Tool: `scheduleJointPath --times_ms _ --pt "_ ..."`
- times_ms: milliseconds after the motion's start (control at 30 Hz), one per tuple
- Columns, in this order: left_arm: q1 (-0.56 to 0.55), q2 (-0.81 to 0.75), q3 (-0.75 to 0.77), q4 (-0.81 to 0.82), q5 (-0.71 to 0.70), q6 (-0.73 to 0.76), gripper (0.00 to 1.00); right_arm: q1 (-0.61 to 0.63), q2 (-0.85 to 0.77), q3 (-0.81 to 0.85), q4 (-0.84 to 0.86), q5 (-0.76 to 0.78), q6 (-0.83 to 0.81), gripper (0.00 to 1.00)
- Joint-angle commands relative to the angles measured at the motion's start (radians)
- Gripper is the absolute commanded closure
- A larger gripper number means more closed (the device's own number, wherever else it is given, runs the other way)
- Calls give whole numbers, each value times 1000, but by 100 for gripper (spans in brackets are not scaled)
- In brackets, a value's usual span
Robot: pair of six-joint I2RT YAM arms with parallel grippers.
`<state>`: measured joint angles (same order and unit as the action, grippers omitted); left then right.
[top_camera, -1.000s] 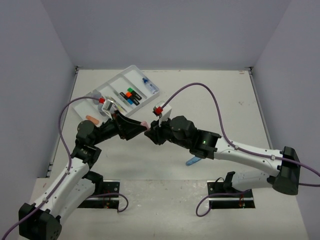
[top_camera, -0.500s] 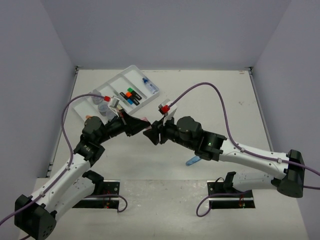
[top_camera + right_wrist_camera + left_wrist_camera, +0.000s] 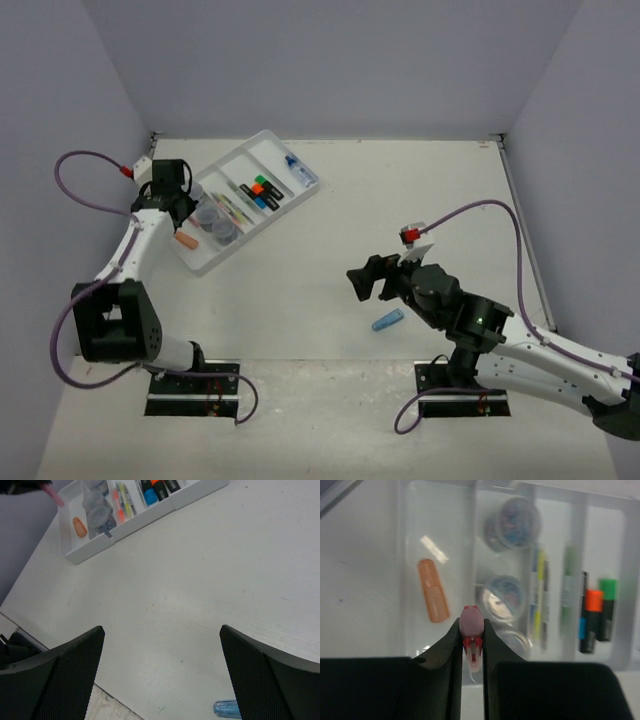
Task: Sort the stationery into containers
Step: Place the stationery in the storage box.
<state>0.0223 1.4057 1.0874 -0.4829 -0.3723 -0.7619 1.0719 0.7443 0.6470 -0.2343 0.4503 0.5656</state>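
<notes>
The pink piece [image 3: 471, 619] is half buried in the left claw [image 3: 471, 630], which is clamped tight on it above the white plastic tray [image 3: 445, 520] at the far left. Of three clear round jars [image 3: 512, 522], one is partly hidden behind the claw. One orange oblong [image 3: 434, 597] lies in the end compartment. The right claw [image 3: 161, 630] gapes wide over the table [image 3: 200, 580]. The blue piece [image 3: 227, 709] near it is partly hidden behind the claw's finger in the right wrist view.

tray [image 3: 402, 555]: white | pink piece [image 3: 471, 622]: pale pink, red mark at near end | orange piece [image 3: 433, 596]: plain orange | blue piece [image 3: 388, 321]: light blue | highlighters [image 3: 592, 622]: black, caps orange, green, blue | pens [image 3: 540, 595]: yellow, green | table [image 3: 400, 200]: off-white
</notes>
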Motion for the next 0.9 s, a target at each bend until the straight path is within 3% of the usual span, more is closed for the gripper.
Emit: scheduleJointPath --times_ms 0,233,367,467,667,800,867 --pt "100 140 139 -79 -77 23 100 -34 -89 -30 -23 31 3 1" --pt "153 325 175 4 42 36 100 -43 -107 -50 -48 -12 -37 1" --pt "157 393 181 7 41 23 72 -47 -96 -37 -48 -41 -53 1" --pt "160 398 177 5 50 13 60 -49 -92 -34 -51 -40 -50 1" --pt "160 227 156 12 110 34 22 -61 -50 12 -191 35 98 1" --pt "159 41 149 -11 235 61 11 -63 -20 56 -359 139 340 1" --pt "134 -131 110 -5 293 91 4 -63 5 77 -503 184 526 1"
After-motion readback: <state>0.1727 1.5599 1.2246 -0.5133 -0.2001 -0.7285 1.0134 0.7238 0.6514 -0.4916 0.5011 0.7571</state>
